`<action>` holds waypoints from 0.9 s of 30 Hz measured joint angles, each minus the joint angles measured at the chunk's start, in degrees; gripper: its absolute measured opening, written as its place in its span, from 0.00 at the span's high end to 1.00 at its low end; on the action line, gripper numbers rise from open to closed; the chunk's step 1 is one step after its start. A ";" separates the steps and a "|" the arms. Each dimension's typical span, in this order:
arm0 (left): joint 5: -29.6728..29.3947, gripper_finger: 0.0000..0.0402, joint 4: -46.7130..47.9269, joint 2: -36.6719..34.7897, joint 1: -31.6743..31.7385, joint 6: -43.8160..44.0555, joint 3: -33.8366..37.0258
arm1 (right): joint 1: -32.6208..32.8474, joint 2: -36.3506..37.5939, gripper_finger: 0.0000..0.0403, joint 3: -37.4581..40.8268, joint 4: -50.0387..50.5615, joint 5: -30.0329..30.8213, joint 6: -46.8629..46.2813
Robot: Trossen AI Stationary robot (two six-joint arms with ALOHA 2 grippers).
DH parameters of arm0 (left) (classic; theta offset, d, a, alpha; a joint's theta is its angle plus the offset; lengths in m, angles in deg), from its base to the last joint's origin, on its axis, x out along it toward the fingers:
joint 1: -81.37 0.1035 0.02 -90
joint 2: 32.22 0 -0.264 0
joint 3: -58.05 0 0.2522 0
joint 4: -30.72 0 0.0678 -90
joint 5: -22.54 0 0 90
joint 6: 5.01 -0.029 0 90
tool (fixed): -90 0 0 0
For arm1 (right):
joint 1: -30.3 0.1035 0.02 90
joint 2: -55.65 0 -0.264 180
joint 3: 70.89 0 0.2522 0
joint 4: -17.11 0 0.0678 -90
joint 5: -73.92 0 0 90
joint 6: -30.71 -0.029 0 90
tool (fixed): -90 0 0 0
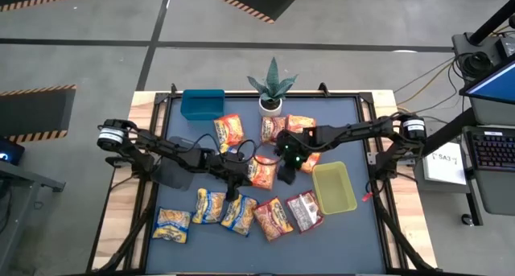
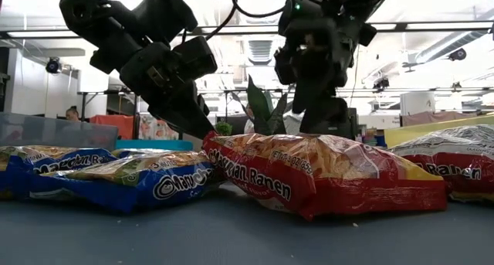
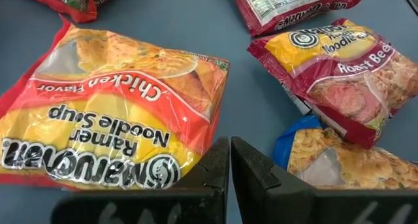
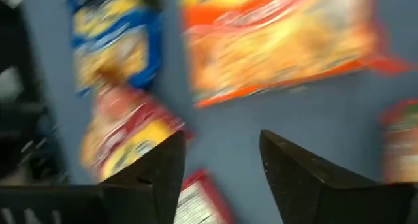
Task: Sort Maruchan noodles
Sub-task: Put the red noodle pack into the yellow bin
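Nine or so Maruchan noodles (image 1: 256, 173) packets are spread over the bench (image 1: 346, 115), none seen in the yellow-green bin (image 1: 334, 187) at the right. The right gripper (image 1: 286, 170), fingers parted and empty, should be centred over one packet before closing; the left gripper (image 1: 234, 187) is pinched shut beside an orange chicken packet (image 3: 111, 119).

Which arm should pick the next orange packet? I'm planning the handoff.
Probably the right: the right gripper hangs with jaws open beside the orange packet. The left gripper is shut beside a chicken packet.
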 joint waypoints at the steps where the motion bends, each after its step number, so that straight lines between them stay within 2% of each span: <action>1: -0.02 1.00 0.00 0.00 0.00 0.00 0.00 | 0.87 0.00 0.52 0.00 -0.35 -0.51 0.07; 7: -0.02 1.00 -0.46 0.00 0.00 -0.37 0.00 | 8.24 -0.89 0.53 0.00 -6.69 0.10 6.27; 13: -0.02 1.00 -0.73 -0.85 0.00 -0.87 -0.04 | 13.22 -4.86 0.65 -0.17 -15.16 0.23 6.76; 20: -0.02 1.00 -0.98 -4.73 -0.18 -0.72 -0.15 | 14.29 -10.33 0.79 -0.17 -15.48 0.44 6.36; 23: -0.01 1.00 -1.09 -6.56 -1.03 0.68 -0.34 | 14.23 -12.10 0.83 -0.16 -15.75 4.36 6.78; 27: 0.00 1.00 -2.17 -7.67 -3.80 2.00 -0.55 | 14.10 -11.84 0.86 -0.26 -16.06 14.42 6.62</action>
